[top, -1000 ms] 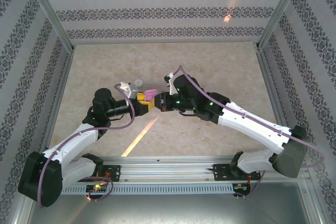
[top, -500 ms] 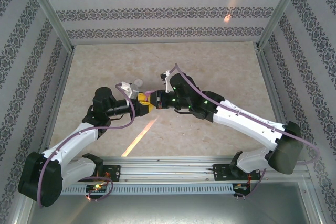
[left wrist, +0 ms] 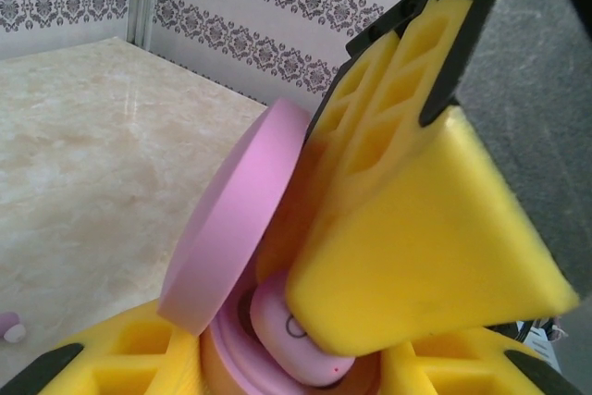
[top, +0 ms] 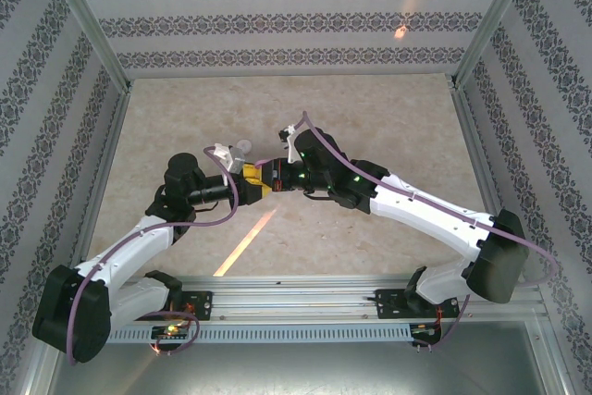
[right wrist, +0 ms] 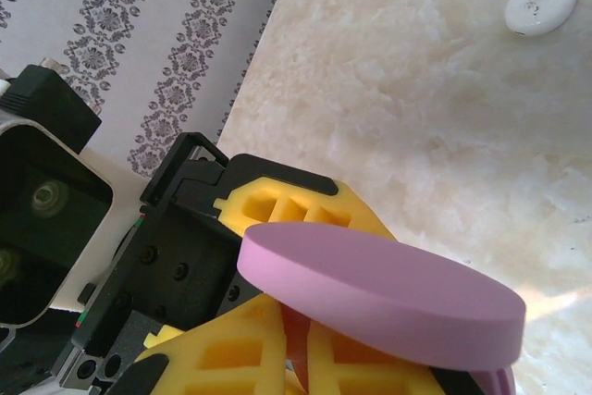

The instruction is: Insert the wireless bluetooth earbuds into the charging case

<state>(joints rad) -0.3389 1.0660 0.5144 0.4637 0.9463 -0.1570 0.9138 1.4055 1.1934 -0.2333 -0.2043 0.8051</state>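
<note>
1. Charging case [left wrist: 236, 228]: pink, oval, with its lid hinged up and leaning toward the upper left of the left wrist view. Hangs off the surface where the two arms meet, at the centre of the top view.
2. Earbud [left wrist: 296, 339]: lies in the open base under the lid. Glossy lilac-pink, with a small ring outline and a tiny red dot on its face.
3. Left gripper [left wrist: 291, 372]: grasps the case's base between yellow ribbed fingers, one at each lower corner of the frame.
4. Right gripper [right wrist: 296, 363]: clenched tight. In the left wrist view, comes in from the right as a yellow wedge under the lid, its tip touching the earbud.
5. Table [top: 370, 117]: beige, marbled and glossy. Carries a pale orange light streak [top: 245, 249] running diagonally below the grippers.
6. White round disc [right wrist: 541, 2]: lies flat on the table at the upper right of the right wrist view, apart from the case. Sits just above the left wrist in the top view.
7. Tiny pink-white piece [left wrist: 11, 328]: rests on the table at the lower left edge of the left wrist view. Too small to identify.
8. Walls [top: 277, 20]: white, banded with grey ornamental damask stripes on three sides and framed by slanted aluminium posts [top: 88, 20].
9. Aluminium rail [top: 296, 307]: spans the bottom of the top view and carries both arm bases.
</note>
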